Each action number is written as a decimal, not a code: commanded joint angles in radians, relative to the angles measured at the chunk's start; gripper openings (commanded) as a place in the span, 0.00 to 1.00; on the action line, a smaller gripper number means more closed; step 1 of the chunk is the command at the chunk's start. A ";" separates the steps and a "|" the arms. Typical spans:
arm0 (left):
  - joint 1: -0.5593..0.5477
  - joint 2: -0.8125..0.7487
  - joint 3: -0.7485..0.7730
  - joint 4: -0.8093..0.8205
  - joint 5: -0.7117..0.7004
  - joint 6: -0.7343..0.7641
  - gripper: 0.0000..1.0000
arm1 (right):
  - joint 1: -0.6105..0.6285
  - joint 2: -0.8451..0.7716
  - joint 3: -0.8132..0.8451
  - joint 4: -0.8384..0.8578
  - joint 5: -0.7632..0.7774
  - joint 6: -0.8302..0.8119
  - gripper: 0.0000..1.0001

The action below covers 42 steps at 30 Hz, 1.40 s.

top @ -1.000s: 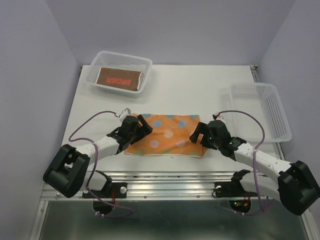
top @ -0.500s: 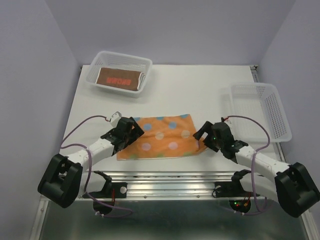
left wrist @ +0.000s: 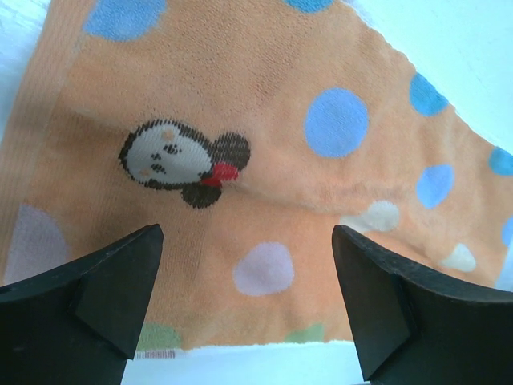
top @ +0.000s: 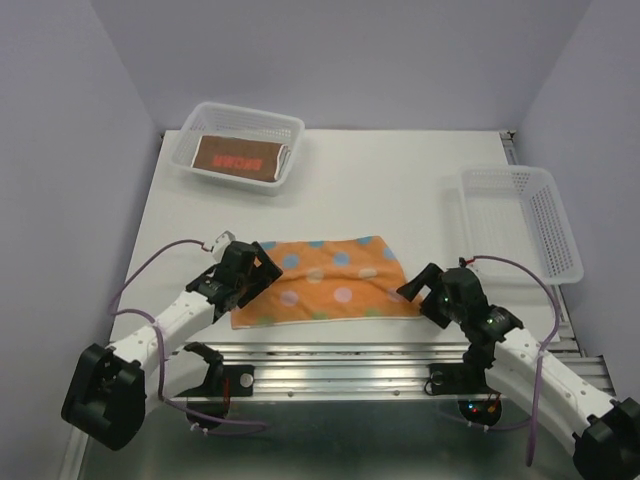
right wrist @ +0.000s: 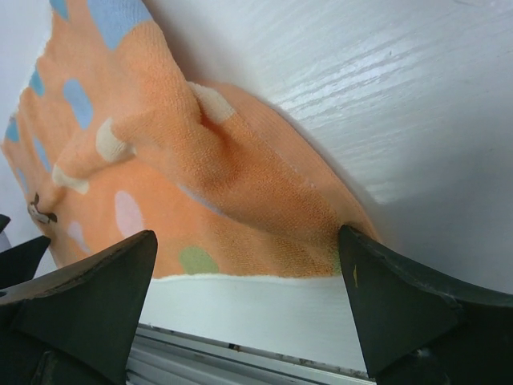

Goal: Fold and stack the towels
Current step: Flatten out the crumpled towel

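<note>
Orange towel (top: 325, 280) lay spread along the near edge of the white surface (top: 400, 180), right end rumpled. Left end effector (left wrist: 247, 234) was wide open over its left end. Right end effector (right wrist: 247, 234) was wide open at its near right corner, holding nothing. Open room mid-surface. Brown-red towel (top: 238, 158) sat in the far-left basket (top: 290, 128); a second basket (top: 555, 225) sat at the right edge. Pale walls on three sides.

The towel (top: 325, 282) lay on the table (top: 400, 180) between the two grippers, its left end under the left gripper (top: 262, 266) and its right end just ahead of the right gripper (top: 418, 290). Well beyond the left gripper stood a basket (top: 245, 107) with another towel (top: 238, 158) in it. A second basket (top: 560, 230) stood beyond the right gripper, to its right.
</note>
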 commanded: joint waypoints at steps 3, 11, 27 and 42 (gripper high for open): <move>0.003 -0.185 -0.021 -0.086 0.039 0.004 0.99 | -0.008 0.033 0.153 -0.066 -0.089 -0.151 1.00; 0.005 -0.232 0.010 -0.134 -0.099 -0.010 0.99 | -0.007 0.105 0.206 -0.090 0.033 -0.208 1.00; 0.159 0.126 0.186 -0.010 -0.216 0.103 0.99 | -0.008 0.705 0.524 0.200 0.109 -0.480 0.79; 0.166 0.258 0.154 0.101 -0.137 0.145 0.99 | 0.103 0.874 0.689 0.201 0.055 -0.604 0.01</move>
